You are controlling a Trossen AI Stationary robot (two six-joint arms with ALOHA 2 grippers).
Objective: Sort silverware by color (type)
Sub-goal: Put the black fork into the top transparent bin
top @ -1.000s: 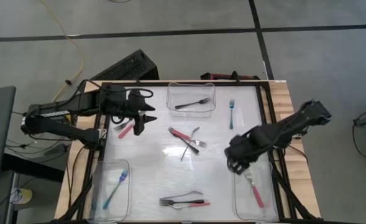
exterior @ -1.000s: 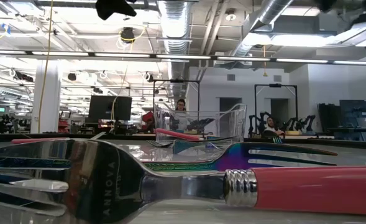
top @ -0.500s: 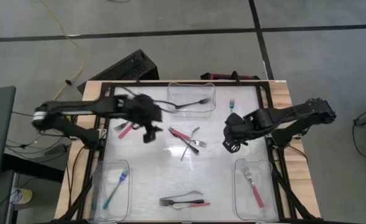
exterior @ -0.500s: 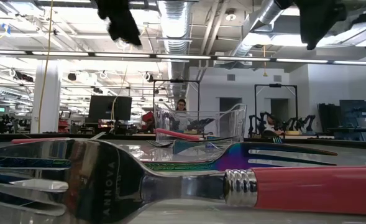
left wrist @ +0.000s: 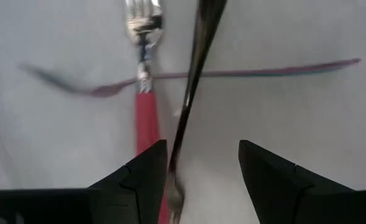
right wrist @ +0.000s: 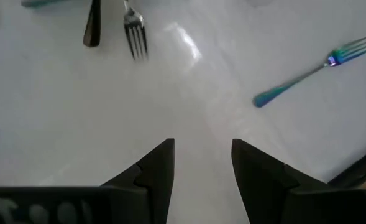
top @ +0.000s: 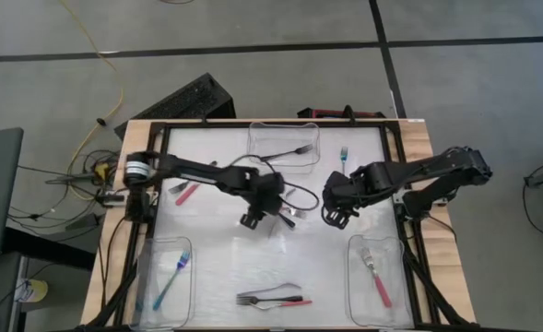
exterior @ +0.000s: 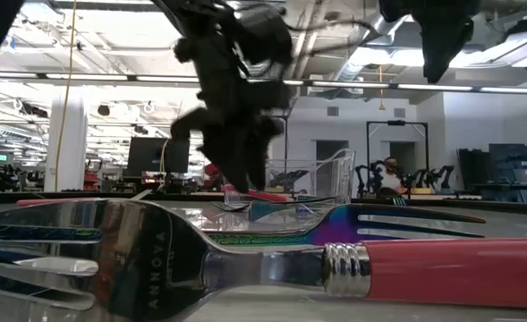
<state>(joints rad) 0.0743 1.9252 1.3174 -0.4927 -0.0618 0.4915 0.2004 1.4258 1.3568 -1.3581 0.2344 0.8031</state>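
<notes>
Nearest the low camera, at the front edge of the white bench point(top: 225, 249), lies a group of three utensils: a red-handled fork with a silver head point(top: 285, 301) point(exterior: 245, 268), a dark grey fork point(top: 257, 293) and a thin iridescent piece, touching or overlapping. To either side of that group sit two clear rectangular plastic bins. The left front bin point(top: 165, 274) holds a blue-handled fork point(top: 172, 278); the right front bin point(top: 375, 279) holds a pink-handled fork with a silver head point(top: 375, 277).

Farther back, around the middle of the bench, a red-handled silver fork point(left wrist: 144, 87) and a thin dark utensil point(left wrist: 192, 81) lie crossed in a small heap with a third thin piece. The left end effector point(top: 255, 214) point(left wrist: 198, 165) hangs right over this heap; its fingers stand apart and hold nothing, with the dark utensil running up between them and the red handle just beside one finger. The right end effector point(top: 331, 212) point(right wrist: 200, 165) hovers to the right of the heap, well apart from it, fingers spread and empty above bare bench.

Left of the heap, near the bench's left edge, lies another red-handled piece point(top: 186, 193). Beyond the right end effector a small teal fork point(top: 343, 157) point(right wrist: 313, 71) rests on the bench. Just left of it, at the far edge, a third clear bin point(top: 283, 148) contains a dark grey fork point(top: 287, 152).
</notes>
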